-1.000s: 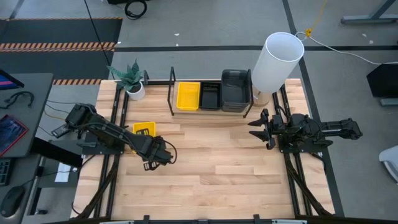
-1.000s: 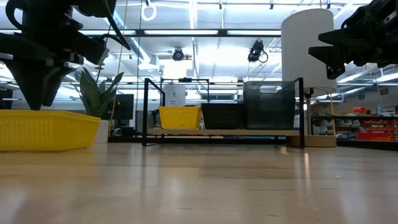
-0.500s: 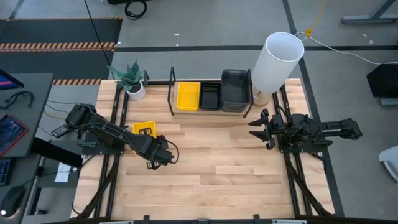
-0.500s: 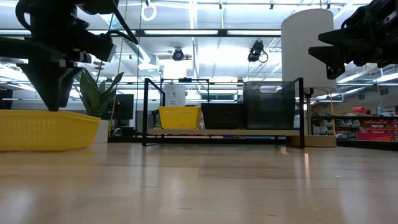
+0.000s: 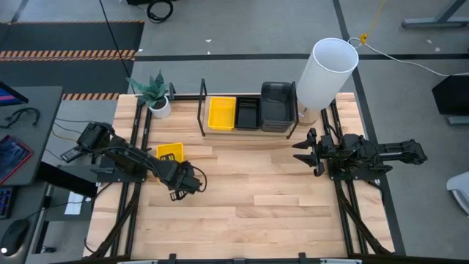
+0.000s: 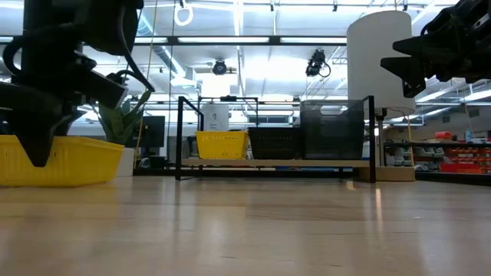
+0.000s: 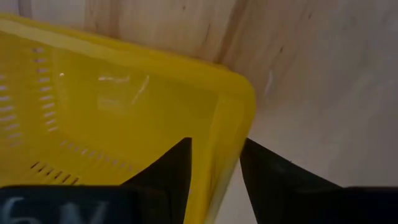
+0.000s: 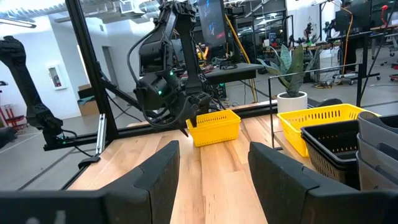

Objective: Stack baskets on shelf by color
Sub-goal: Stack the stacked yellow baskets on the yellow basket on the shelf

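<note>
Seen from above, the left gripper (image 5: 185,180) sits at about eight o'clock from the table's middle, lowered over the near rim of a loose yellow basket (image 5: 170,153) that lies on the wooden table (image 5: 278,198). The left wrist view shows its two dark fingers (image 7: 171,177) spread apart, one inside the basket's wall and one outside, straddling the rim near a corner; whether the pads already touch the plastic I cannot tell for certain, but the claw is not clenched. The shelf (image 5: 203,110) stands at twelve o'clock along the far edge, and in it, from left to right, sit a yellow basket stack (image 5: 221,113), a black basket stack (image 5: 248,112) and a dark grey basket stack (image 5: 278,105), each just beside the next. A white cylinder (image 5: 326,73) rises at about one o'clock, near the shelf's right end, and a potted plant (image 5: 154,94) stands at eleven o'clock. The right gripper (image 5: 306,151) waits at three o'clock, raised above the table, its fingers released and holding nothing.
</note>
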You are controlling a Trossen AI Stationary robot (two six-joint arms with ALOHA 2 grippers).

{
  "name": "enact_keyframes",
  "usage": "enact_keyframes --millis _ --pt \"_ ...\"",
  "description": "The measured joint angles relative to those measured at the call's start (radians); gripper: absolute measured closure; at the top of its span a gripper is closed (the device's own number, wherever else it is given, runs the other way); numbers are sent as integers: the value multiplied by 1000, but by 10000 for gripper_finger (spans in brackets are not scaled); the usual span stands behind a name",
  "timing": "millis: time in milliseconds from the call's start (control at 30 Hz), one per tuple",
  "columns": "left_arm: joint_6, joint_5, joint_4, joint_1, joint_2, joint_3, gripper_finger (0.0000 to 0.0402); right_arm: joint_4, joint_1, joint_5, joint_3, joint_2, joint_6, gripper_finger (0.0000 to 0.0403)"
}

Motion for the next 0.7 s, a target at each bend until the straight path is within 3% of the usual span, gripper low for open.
enact_keyframes --millis 200,333,400,700 --pt "-1 7 18 1 0 0 285 0 0 0 0 0 0 206" --pt "36 32 81 0 0 6 369 0 0 0 0 0 0 206" --pt "48 25 88 6 0 31 387 0 0 0 0 0 0 206" --pt "249 -181 101 95 0 359 391 0 0 0 0 0 0 206"
